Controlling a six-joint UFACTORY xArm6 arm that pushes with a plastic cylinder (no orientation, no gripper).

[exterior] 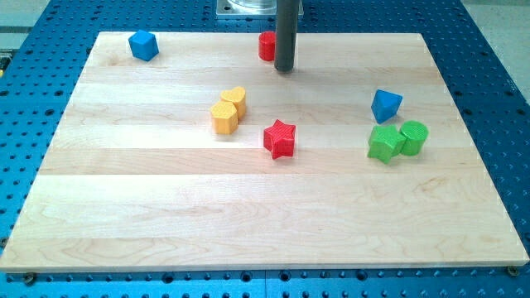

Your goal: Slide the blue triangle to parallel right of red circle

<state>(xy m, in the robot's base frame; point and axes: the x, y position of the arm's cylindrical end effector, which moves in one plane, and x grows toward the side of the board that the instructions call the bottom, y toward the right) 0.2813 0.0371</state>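
The blue triangle (386, 105) lies at the view's right, just above two green blocks. The red circle (266, 46) stands at the view's top centre, partly hidden behind my rod. My tip (285, 69) rests on the board right beside the red circle, at its lower right, far to the left of the blue triangle.
A blue cube (143, 45) sits at the top left. A yellow hexagon (224, 117) and a yellow heart (235, 99) touch left of centre. A red star (280, 138) lies at centre. A green star-like block (384, 143) and a green cylinder (413, 137) sit at the right.
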